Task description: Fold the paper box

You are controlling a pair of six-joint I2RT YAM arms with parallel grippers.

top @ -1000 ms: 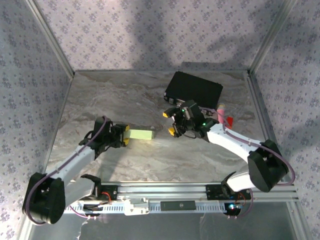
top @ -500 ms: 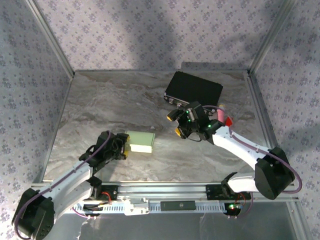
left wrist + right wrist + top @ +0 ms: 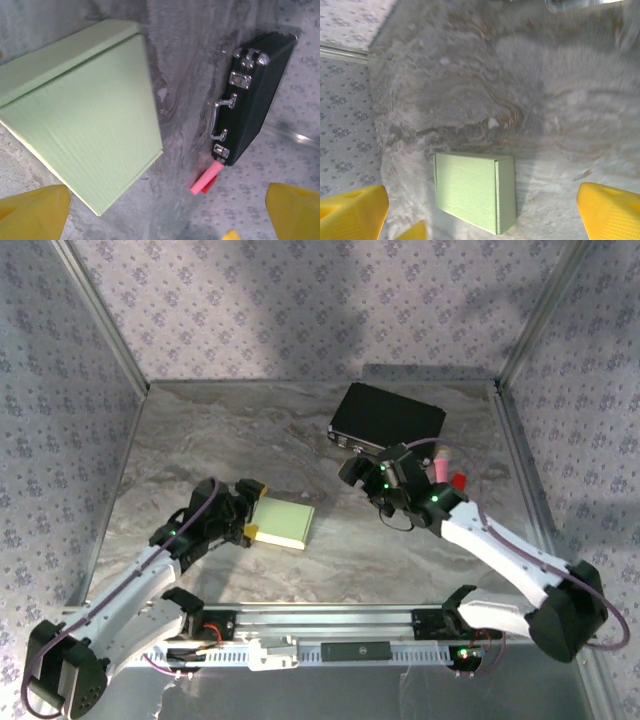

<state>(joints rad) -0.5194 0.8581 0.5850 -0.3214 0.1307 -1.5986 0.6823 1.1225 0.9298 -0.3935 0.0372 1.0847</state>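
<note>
The paper box [image 3: 284, 523] is a pale green, closed flat box lying on the marble table, left of centre. My left gripper [image 3: 251, 509] is open right at the box's left edge, its yellow fingertips spread above the table without gripping it. The left wrist view has the box [image 3: 80, 135] at upper left, and the left gripper [image 3: 162, 215] has bare table between its fingers. My right gripper [image 3: 358, 468] hovers open, well right of the box and near the black case. From the right wrist, the box [image 3: 472, 192] lies apart below the right gripper [image 3: 480, 217].
A black case [image 3: 388, 418] with metal latches sits at the back right; it also shows in the left wrist view [image 3: 255, 95]. A pink stick [image 3: 441, 464] and a small red piece [image 3: 458, 480] lie beside it. Patterned walls enclose the table [image 3: 200, 440].
The left gripper has opened and let go of the box, which went from standing on edge to lying flat. The right gripper has opened wider and drawn back to the right.
</note>
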